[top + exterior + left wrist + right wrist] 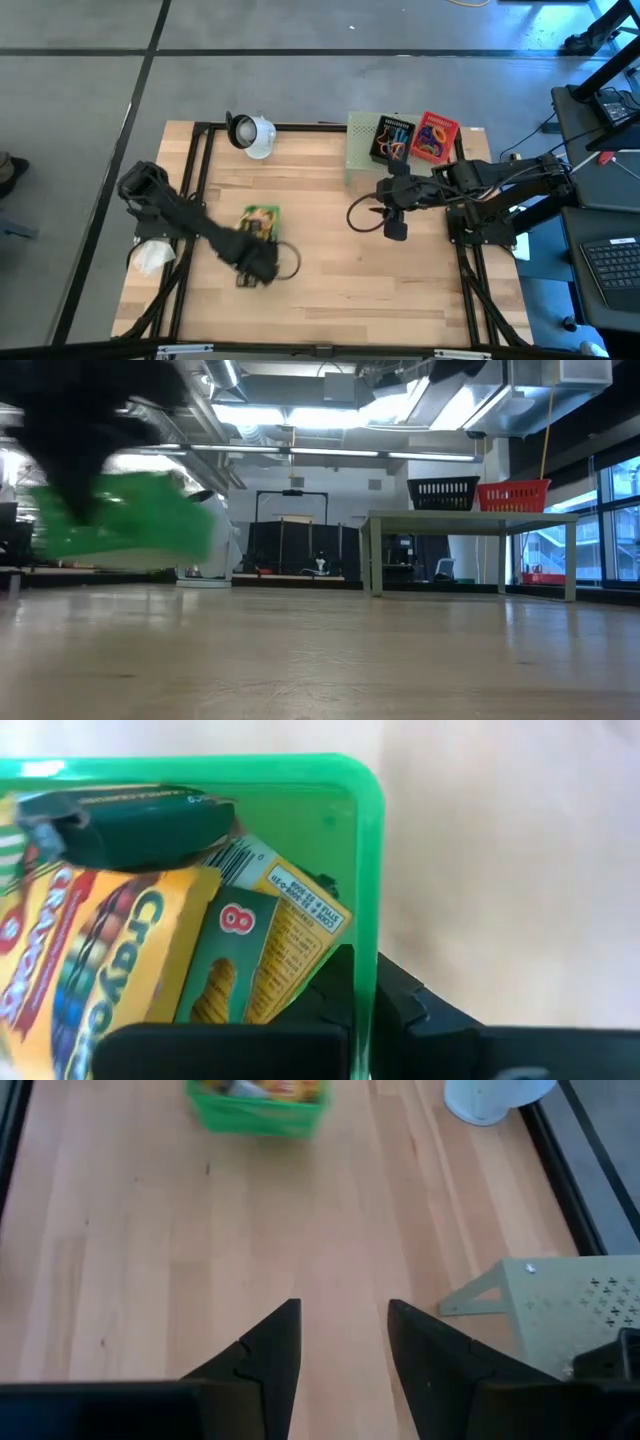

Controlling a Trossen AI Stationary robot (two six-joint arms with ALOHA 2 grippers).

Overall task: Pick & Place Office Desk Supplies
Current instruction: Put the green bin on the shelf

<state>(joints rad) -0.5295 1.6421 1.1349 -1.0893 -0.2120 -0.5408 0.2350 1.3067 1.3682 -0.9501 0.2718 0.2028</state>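
Our left gripper (258, 262) is clenched on the rim of the green tray (365, 870) over the bench's (330, 270) left-middle. We judge that narrow hold risky: the tray could tilt and spill. Inside lie yellow-green crayon boxes (110, 960), stacked askew. Our right gripper (340, 1342) hangs parted and empty beside the mesh stand (570, 1305).

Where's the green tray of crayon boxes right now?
In the high view the green tray hangs left of centre over the table, with the left gripper shut on its near wall.
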